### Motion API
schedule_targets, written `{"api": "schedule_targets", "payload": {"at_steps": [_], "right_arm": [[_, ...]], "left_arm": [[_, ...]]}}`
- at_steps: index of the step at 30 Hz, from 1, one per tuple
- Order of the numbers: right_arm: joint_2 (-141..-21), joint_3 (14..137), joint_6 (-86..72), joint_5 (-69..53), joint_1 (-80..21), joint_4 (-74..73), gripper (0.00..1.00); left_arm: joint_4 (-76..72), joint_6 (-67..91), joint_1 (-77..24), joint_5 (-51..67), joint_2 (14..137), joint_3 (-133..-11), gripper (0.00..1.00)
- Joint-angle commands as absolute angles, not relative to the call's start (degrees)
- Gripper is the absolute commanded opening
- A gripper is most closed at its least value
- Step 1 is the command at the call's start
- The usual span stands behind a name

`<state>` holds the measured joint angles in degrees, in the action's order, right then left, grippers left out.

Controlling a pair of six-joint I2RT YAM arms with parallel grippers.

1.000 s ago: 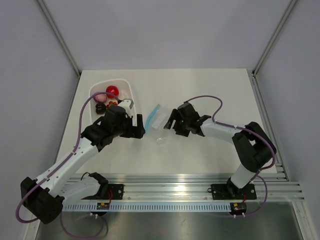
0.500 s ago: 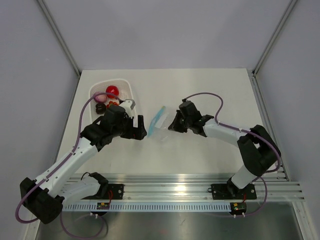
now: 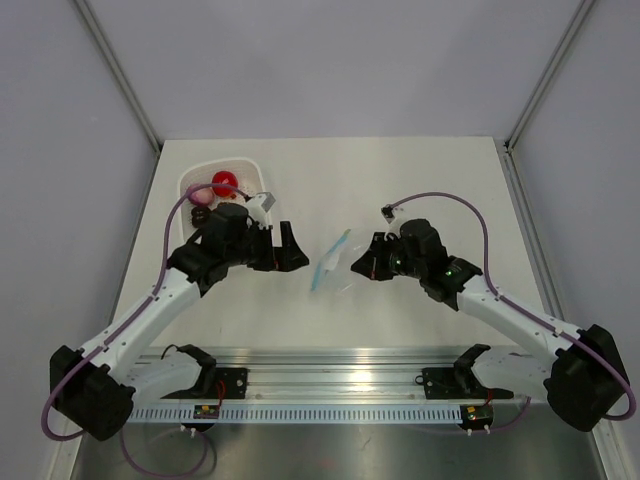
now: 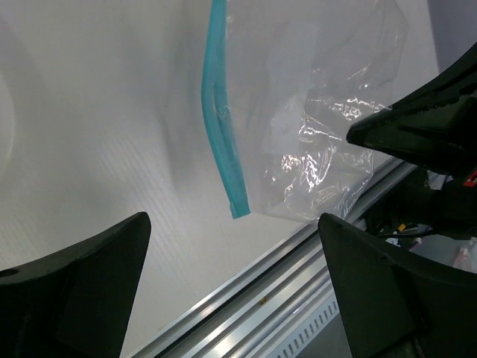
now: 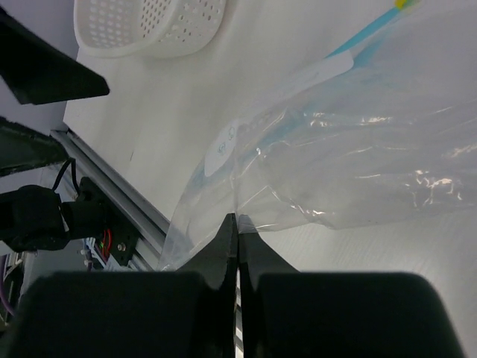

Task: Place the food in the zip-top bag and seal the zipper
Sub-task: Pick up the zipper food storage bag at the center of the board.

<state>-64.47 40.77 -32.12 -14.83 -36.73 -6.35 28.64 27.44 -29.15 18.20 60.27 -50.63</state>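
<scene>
The right tool pinches shut on the crinkly clear zip-top bag with its thin teal zipper; the left tool gapes wide, empty

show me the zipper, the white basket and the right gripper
zipper (image 4: 214,112), left wrist view, middle of the teal strip
white basket (image 5: 149,30), right wrist view, its perforated wall
right gripper (image 5: 236,224), right wrist view, between the shut fingertips pinching the zip-top bag (image 5: 358,171)
</scene>
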Motion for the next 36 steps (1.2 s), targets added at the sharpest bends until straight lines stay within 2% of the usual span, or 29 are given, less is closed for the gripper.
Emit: {"api": "schedule_targets", "payload": {"at_steps": [1, 6, 15, 19, 22, 26, 27, 29, 30, 33, 34, 36], "right_arm": [[-61.8, 39.6, -29.4, -18.7, -36.5, -4.5, 0.00], [-59.6, 38.5, -29.4, -20.1, -36.5, -2.7, 0.00], [-57.1, 38.7, -29.4, -19.7, -36.5, -3.3, 0.00], [-57.2, 38.7, -29.6, -19.5, -36.5, -2.6, 0.00], [-57.5, 38.7, -30.1, -19.7, -36.5, -2.4, 0.00], [-57.9, 38.8, -30.0, -19.6, -36.5, -2.7, 0.00], [-58.0, 38.7, -30.0, -19.5, -36.5, -2.7, 0.00], [-58.4, 38.4, -30.1, -19.4, -36.5, -2.9, 0.00], [-58.6, 38.3, -30.0, -19.5, -36.6, -3.0, 0.00], [-59.3, 37.9, -30.4, -19.7, -36.5, -2.9, 0.00], [-59.5, 37.6, -30.4, -19.7, -36.5, -2.6, 0.00], [-59.7, 37.2, -30.8, -19.5, -36.5, -2.4, 0.00]], "left_arm": [[15.5, 34.4, -27.2, 31.4, 64.3, -46.3, 0.98], [5.4, 43.1, -26.5, 38.9, 72.3, -41.9, 0.99], [-11.7, 53.2, -26.5, 44.6, 76.9, -35.6, 0.99], [-27.2, 62.0, -26.5, 47.8, 77.9, -30.2, 0.97], [-33.7, 65.7, -26.5, 48.5, 78.9, -28.7, 0.92], [-33.9, 65.7, -26.5, 47.6, 78.0, -28.7, 0.79], [-33.5, 65.7, -26.5, 47.3, 77.1, -28.7, 0.72], [-32.9, 65.6, -26.5, 46.4, 76.1, -29.1, 0.66], [-32.3, 65.3, -26.5, 46.0, 75.2, -29.3, 0.59], [-31.3, 65.1, -26.5, 45.9, 74.4, -30.5, 0.50], [-30.9, 65.0, -26.5, 45.8, 73.8, -30.9, 0.42], [-29.5, 63.8, -26.5, 45.6, 73.6, -32.2, 0.34]]}}
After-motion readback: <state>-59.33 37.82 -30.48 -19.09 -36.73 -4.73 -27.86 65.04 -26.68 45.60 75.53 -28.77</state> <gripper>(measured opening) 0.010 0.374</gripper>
